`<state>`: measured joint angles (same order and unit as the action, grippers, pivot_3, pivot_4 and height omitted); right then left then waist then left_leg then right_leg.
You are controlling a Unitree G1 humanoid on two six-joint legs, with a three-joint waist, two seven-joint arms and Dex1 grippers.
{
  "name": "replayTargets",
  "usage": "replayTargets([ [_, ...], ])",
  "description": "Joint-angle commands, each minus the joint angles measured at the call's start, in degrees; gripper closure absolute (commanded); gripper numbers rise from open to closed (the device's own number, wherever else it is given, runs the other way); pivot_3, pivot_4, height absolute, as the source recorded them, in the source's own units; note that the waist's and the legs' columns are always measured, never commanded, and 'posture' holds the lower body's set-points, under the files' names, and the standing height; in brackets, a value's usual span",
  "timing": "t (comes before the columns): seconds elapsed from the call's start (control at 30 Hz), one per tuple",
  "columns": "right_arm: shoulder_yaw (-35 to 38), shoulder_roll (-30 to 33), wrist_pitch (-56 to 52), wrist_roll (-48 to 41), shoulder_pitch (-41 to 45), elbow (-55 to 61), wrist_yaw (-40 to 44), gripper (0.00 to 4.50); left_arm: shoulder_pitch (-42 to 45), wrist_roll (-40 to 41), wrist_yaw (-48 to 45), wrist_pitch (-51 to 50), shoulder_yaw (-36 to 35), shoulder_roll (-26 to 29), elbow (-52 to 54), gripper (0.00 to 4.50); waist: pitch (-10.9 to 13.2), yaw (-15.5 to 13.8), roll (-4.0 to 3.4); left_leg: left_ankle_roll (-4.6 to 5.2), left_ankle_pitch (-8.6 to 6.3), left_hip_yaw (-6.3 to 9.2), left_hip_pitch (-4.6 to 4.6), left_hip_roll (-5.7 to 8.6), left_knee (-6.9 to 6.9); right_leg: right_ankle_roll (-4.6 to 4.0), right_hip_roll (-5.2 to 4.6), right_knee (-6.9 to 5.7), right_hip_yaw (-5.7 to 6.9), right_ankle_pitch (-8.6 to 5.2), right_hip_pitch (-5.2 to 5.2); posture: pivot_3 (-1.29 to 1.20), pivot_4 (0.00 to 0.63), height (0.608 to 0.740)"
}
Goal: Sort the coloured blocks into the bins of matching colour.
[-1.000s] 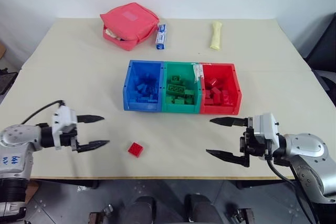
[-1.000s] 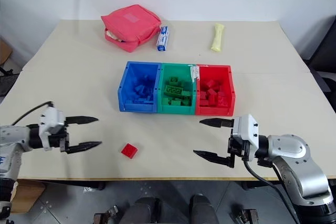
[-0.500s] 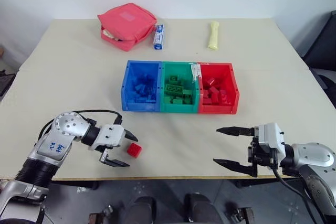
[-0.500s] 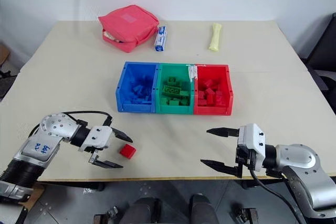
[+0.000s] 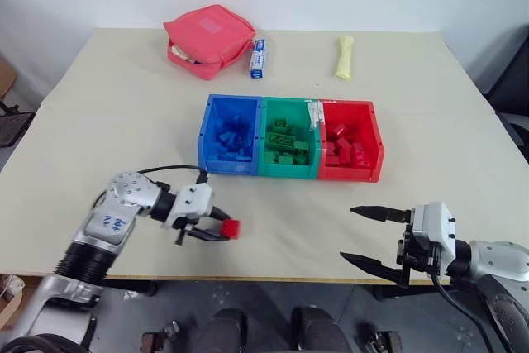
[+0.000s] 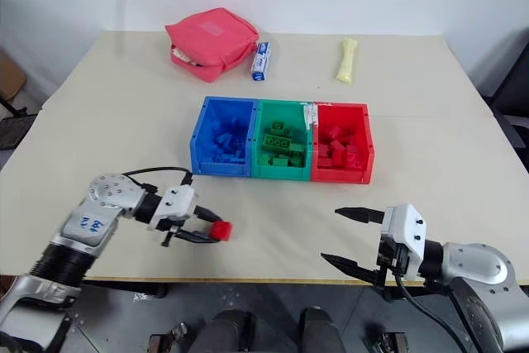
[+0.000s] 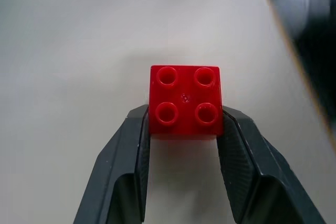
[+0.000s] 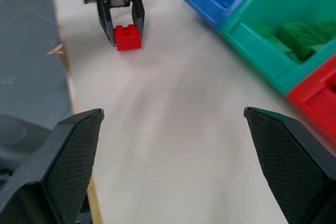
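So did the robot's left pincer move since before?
Yes. The left pincer swung in along the table's near edge, toward the middle, and closed on the red block; earlier it was out left of the blue bin.

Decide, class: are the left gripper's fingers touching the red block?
Touching. In the left wrist view, both fingers of the left gripper press against opposite sides of the red block, with no gap.

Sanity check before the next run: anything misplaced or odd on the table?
Nothing spilled or damaged. One red block is outside the bins, near the table's front edge, gripped by the left end effector. The pouch, tube and yellow stick lie at the back.
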<state>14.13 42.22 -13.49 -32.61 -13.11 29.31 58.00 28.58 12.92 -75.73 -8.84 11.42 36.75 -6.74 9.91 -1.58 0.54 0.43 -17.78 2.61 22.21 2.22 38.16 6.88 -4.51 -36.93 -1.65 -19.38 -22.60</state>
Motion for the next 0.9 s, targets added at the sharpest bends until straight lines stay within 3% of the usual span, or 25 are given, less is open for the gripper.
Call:
replayTargets([
  [0.03,4.5,-3.7,1.3,-0.5,-1.8,2.9,-6.2,0.00,6.5,2.6,9.0,-5.1,-3.5,-5.9,3.2,3.04,0.0,-0.3,0.02,0.00,0.00,0.02,0.03,0.01,0.04,0.01,0.00,-0.02,0.01,0.01,0.00,0.00,0.150,0.740],
  [0.17,9.1,-11.3,2.2,1.1,-2.0,5.0,-18.2,0.00,16.9,0.9,20.7,-7.1,-3.0,-18.7,-2.5,3.04,0.0,-0.5,0.03,-0.01,0.04,-0.04,0.02,0.09,0.08,0.11,0.02,-0.04,-0.02,0.06,0.01,0.00,0.150,0.740],
  [0.27,10.6,-13.9,-0.2,1.6,-2.5,6.7,-24.1,0.00,24.8,-4.8,28.7,-2.1,-1.4,-25.7,-13.3,3.04,0.0,-0.6,0.04,-0.01,0.05,-0.09,0.03,0.13,0.09,0.17,0.06,-0.03,-0.04,0.09,0.00,0.00,0.150,0.740],
  [0.4,10.4,-14.6,-2.0,1.2,-4.7,10.2,-27.6,0.00,33.5,-8.8,33.3,5.8,-0.1,-31.9,-28.3,3.04,0.0,0.0,0.04,-0.03,0.08,-0.21,0.00,0.12,-0.03,0.18,0.13,-0.06,-0.08,0.09,-0.06,0.00,0.150,0.740],
  [0.57,9.2,-15.0,-2.6,1.1,-6.4,13.3,-29.7,0.00,39.7,-11.4,35.3,9.9,-0.2,-35.3,-42.1,3.04,0.0,0.2,0.05,-0.01,0.09,-0.36,0.00,0.10,-0.08,0.19,0.21,-0.05,-0.06,0.08,-0.13,0.00,0.150,0.740],
  [0.7,8.6,-16.0,-1.8,1.5,-7.0,14.9,-31.0,0.00,41.9,-10.7,32.4,11.2,-1.2,-36.7,-46.2,1.73,0.0,0.1,0.06,0.03,0.10,-0.36,0.01,0.13,-0.07,0.20,0.39,-0.07,-0.08,0.08,-0.14,0.00,0.150,0.740],
  [0.87,6.4,-15.5,-1.9,1.4,-5.2,14.5,-30.1,0.00,40.9,-10.1,30.0,12.9,-2.9,-33.8,-45.3,0.24,0.0,0.2,0.05,0.03,0.10,-0.36,0.01,0.12,-0.08,0.21,0.39,-0.08,-0.11,0.08,-0.15,0.00,0.150,0.740],
  [0.9,6.1,-15.3,-1.9,1.3,-4.8,14.2,-29.8,0.00,40.3,-9.7,29.1,13.1,-3.2,-33.1,-44.3,0.24,0.0,0.3,0.05,0.02,0.10,-0.36,0.01,0.11,-0.09,0.21,0.39,-0.09,-0.11,0.08,-0.17,0.00,0.150,0.740],
])
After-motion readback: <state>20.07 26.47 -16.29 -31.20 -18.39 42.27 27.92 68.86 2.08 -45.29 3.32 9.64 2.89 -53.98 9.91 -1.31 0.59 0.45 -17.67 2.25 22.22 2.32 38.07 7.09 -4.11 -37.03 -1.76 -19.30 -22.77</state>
